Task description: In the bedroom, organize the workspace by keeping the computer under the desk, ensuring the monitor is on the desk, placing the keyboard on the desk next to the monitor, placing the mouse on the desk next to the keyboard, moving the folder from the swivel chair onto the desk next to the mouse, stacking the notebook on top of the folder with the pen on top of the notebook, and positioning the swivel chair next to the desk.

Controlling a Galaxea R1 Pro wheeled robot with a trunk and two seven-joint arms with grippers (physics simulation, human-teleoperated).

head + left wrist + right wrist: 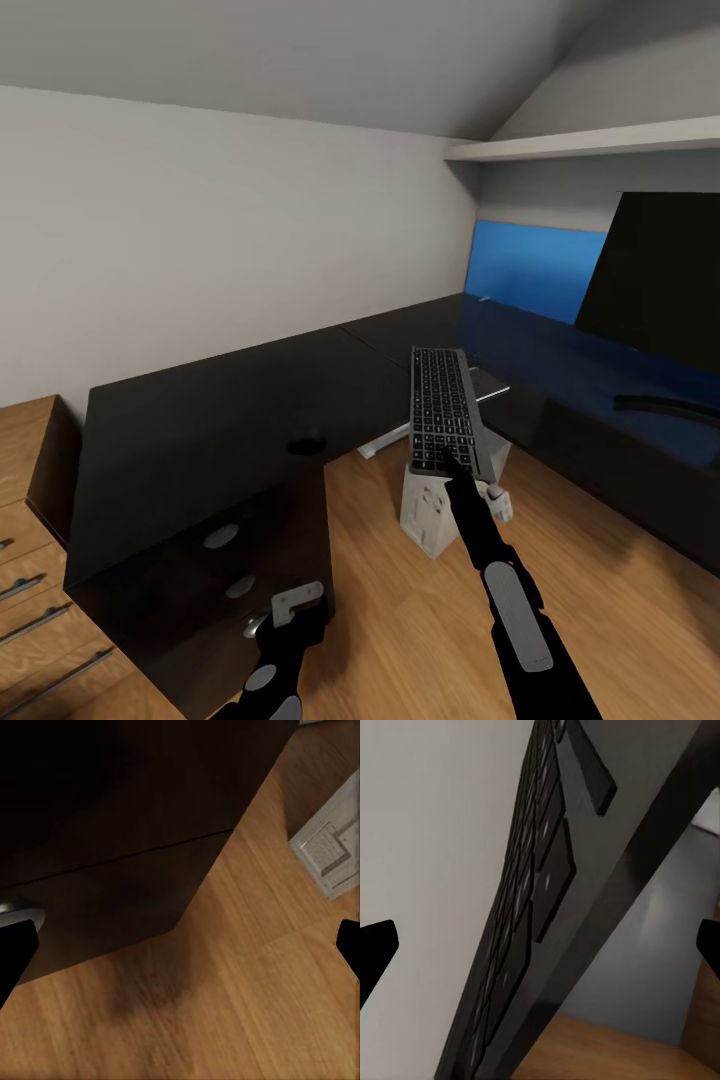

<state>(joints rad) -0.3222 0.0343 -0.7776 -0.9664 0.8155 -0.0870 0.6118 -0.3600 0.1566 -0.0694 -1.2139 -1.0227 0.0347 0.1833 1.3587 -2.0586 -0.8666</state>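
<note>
in the head view the keyboard point(444, 410) is up above the wood floor point(400, 600) and in front of the glossy black desk point(220, 420), its near short end between the right gripper's open fingers at the tip of the black right arm; the light grey computer point(440, 505) stands on the floor right below it, and the monitor point(660, 270) sits on the desk's far wing at the right, with a blue wall panel point(530, 265) behind. the left gripper point(290, 612) hangs low by the black drawer unit point(215, 590), and whether its fingers are apart or together is not clear here. in the left wrist view the two dark fingertips point(15, 960) sit at opposite edges of the picture, so that gripper is spread wide and holds nothing, with floor, drawer unit and a corner of the computer point(330, 847) beneath. in the right wrist view the keyboard point(532, 907) runs away edge-on between the fingertips point(376, 952), which are spread wide, with a gap on both sides of it. it looks stiff, slim and light, but long; held at one end it may sag or twist, so a hold nearer the middle of a long edge would likely be steadier, and the smooth frame could slip.
</note>
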